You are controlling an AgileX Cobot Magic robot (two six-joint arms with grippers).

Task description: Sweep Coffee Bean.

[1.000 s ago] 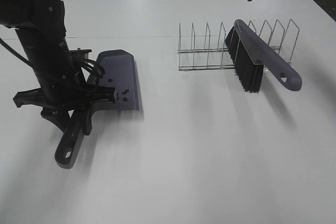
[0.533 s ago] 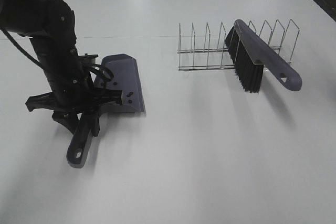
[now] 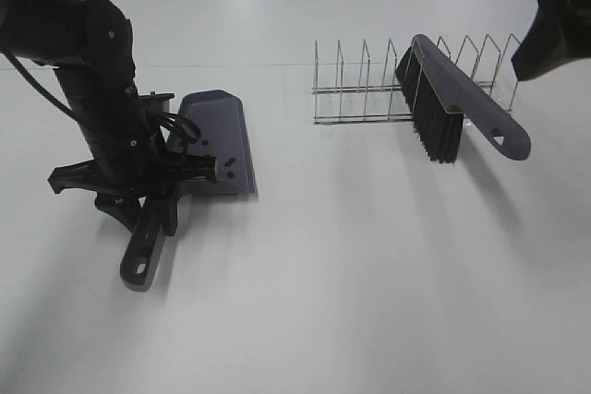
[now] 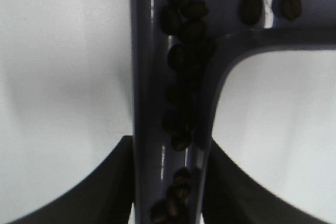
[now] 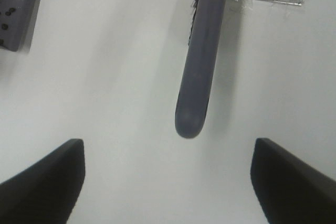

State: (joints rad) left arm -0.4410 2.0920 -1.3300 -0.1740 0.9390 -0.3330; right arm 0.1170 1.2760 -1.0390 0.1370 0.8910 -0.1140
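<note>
Beans point(image 4: 181, 66) lie inside the dustpan point(image 3: 217, 140), gathered along its handle channel and across the pan floor in the left wrist view; a few also show as dark specks on the pan in the high view. No beans are visible on the table point(image 3: 369, 274).

The left claw point(image 4: 168, 182) is clenched on the dustpan handle point(image 3: 143, 251), one finger on each side. Over the last second the left arm has carried the dustpan slightly toward the middle of the table and turned it a little; in the last half second the shift is small, so this move appears to be settling.

The right claw point(image 5: 168, 182) is released, its fingers spread wide and holding nothing. Within the last second it has come down from the far edge of the high view to a position just beside the brush point(image 3: 452, 103), whose handle point(image 5: 202, 66) now lies ahead of the spread fingers. The brush leans in the wire rack point(image 3: 369, 89).

Judgement: with the beans already collected, sweeping is probably done. The right arm is either reaching for the brush or has just racked it; the frames do not settle which.
</note>
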